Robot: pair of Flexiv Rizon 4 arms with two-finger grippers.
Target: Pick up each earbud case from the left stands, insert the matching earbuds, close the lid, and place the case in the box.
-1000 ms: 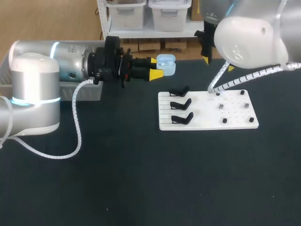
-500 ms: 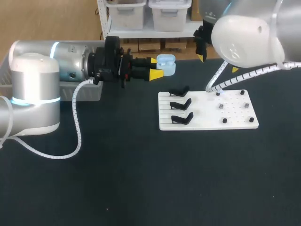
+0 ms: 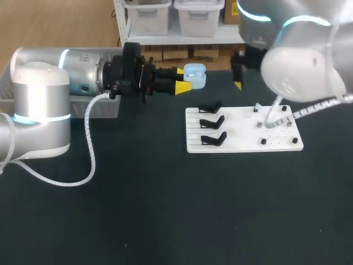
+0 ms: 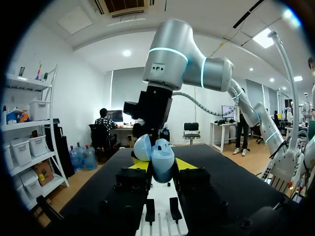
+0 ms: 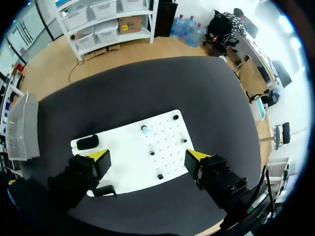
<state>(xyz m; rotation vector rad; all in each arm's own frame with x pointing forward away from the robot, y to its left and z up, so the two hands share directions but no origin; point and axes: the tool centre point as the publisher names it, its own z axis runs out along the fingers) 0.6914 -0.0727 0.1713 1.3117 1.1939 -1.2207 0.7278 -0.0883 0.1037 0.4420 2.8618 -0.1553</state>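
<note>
My left gripper [image 3: 183,79] is shut on a light blue earbud case [image 3: 194,76], held in the air behind the white board [image 3: 242,144]. In the left wrist view the case [image 4: 162,161] sits between the yellow tips with its lid [image 4: 142,147] open. Three black stands [image 3: 212,122] on the board's left side are bare. My right gripper [image 5: 147,157] is open wide above the board [image 5: 128,160], looking down on it. A small pale blue earbud [image 5: 144,130] sits on the board's pegged side. In the head view the right gripper [image 3: 240,77] is mostly hidden by its arm.
A grey box [image 3: 105,108] [image 5: 22,128] stands at the table's left rear, partly behind my left arm; it also shows beside the board in the right wrist view. Small dark pegs [image 3: 263,141] dot the board's right half. Dark table surface surrounds the board.
The right arm has swung round, and its gripper has come lower and nearer the board's far edge. The left arm has kept still with the case.
</note>
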